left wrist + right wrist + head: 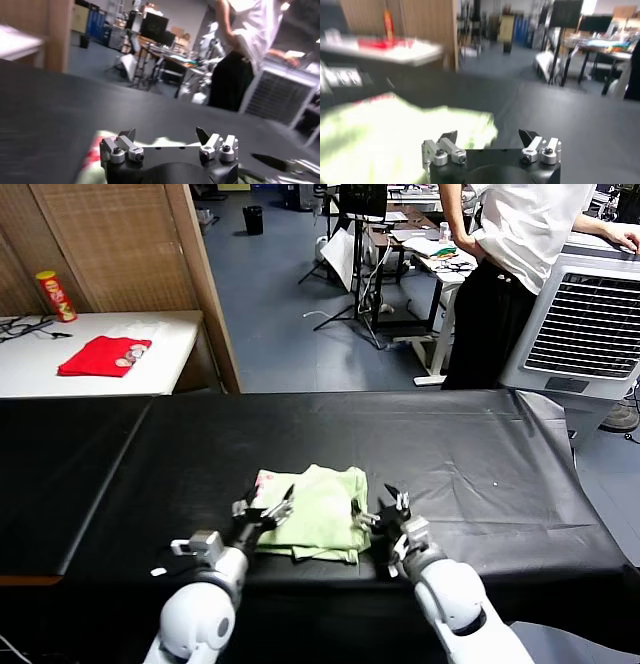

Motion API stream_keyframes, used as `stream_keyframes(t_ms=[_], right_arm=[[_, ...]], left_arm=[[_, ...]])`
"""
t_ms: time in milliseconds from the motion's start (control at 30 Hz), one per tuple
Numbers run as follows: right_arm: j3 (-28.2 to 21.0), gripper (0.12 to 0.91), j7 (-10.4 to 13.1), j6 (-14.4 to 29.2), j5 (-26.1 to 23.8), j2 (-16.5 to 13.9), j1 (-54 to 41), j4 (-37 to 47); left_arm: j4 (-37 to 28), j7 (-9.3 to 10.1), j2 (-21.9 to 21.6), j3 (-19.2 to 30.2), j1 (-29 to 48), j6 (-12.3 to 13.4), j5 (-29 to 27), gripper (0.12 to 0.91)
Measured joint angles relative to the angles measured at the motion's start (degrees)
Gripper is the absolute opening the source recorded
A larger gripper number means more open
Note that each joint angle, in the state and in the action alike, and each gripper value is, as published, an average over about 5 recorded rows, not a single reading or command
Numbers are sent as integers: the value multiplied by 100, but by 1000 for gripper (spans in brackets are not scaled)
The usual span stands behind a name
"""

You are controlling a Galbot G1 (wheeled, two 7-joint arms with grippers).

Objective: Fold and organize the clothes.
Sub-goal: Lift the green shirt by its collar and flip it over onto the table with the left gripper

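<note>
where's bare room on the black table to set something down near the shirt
Bare black table runs from the folded green shirt to the far edge and out to both ends. It is crowded along the near edge, where the open left gripper and open right gripper flank the shirt.

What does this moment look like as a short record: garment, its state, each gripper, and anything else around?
garment: pale green shirt, lying on the black table, near the front edge
garment state: folded into a compact, roughly square stack, not held
left gripper: fingers open, at the shirt's left edge
right gripper: fingers open, at the shirt's right edge
side table: holds a red garment and a red can
background: person in white top standing beside a white cooler unit
</note>
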State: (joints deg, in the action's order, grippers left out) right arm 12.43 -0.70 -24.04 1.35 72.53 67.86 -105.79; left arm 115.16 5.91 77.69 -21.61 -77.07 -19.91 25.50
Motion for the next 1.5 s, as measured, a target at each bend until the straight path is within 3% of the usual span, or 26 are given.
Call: stream_keyframes(t_ms=[233,433,700,833,1067,1167,1267,1500], right_arm=[[100,798,176,534,588,136,82,-266],[274,798,152,723,1101,43,244,-728],[390,798,139,760,1213,11,346,-1124],[421,798,138,767,1214,31,363,-1189],[518,798,157,773,1188,80,431,-1226],[578,798,197,770,1126,89,461,-1234],[639,798,239,767,1018,101,473,-1210],[647,798,261,772,815,203,446,-1085]], left_arm=[[-220,6,-34,-281,21,69,415,798],[-366,47,30,-512,49,-170,1502,798],[-603,227,151,-598,160,-355,2535,791],[-711,239,166,-617,198,-345,2654,663],[-701,269,145,-673,205,-314,2302,265],[-611,334,69,-752,216,-397,1926,159],[-535,309,-106,-902,216,-456,1515,156],[-436,53,-990,-1414,83,-256,229,151]])
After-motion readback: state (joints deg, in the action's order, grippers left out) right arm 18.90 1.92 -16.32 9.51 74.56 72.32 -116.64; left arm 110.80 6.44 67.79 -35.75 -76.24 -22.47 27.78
